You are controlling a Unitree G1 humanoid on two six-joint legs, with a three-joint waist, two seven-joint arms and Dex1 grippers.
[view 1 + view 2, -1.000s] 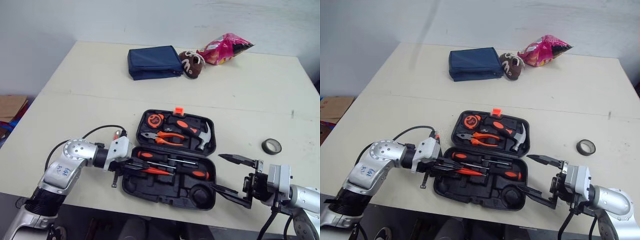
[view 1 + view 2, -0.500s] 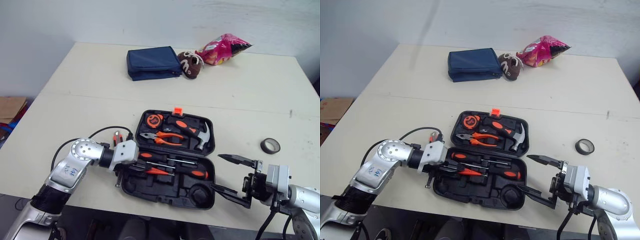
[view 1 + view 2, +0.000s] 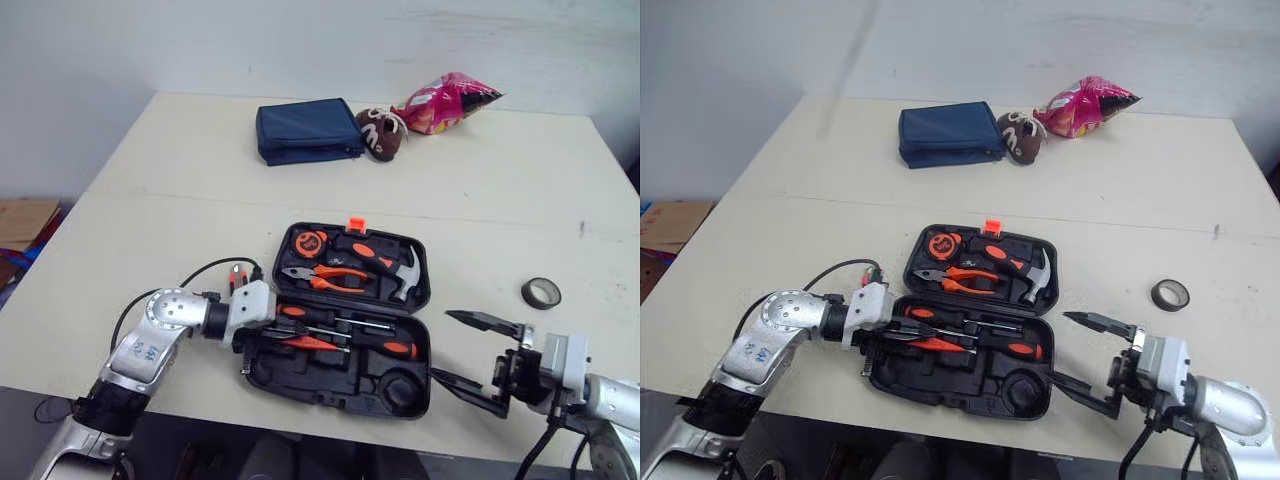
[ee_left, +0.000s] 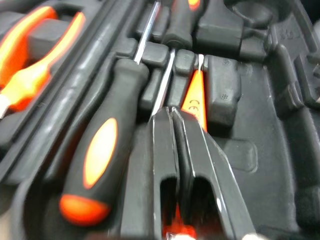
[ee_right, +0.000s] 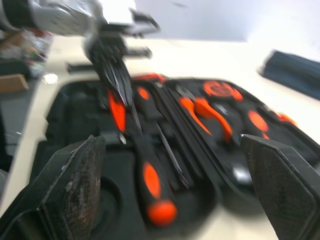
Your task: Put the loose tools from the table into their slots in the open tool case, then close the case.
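Left tool point(image 4: 170, 112) clenched inside tool case point(image 3: 330, 368), right tool point(image 3: 440, 343) spread wide, beige table point(image 3: 180, 200), white wall point(image 3: 150, 40).

Black tool case point(image 3: 330, 378) with orange-and-black screwdrivers point(image 3: 399, 349); navy pouch point(image 3: 305, 128)

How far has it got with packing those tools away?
Hammer, pliers and screwdrivers already sit in the case. The left claw is shut and empty over an orange-handled tool inside the case. The tape roll lies on the table, the right claw is open, and the case is not yet closed.
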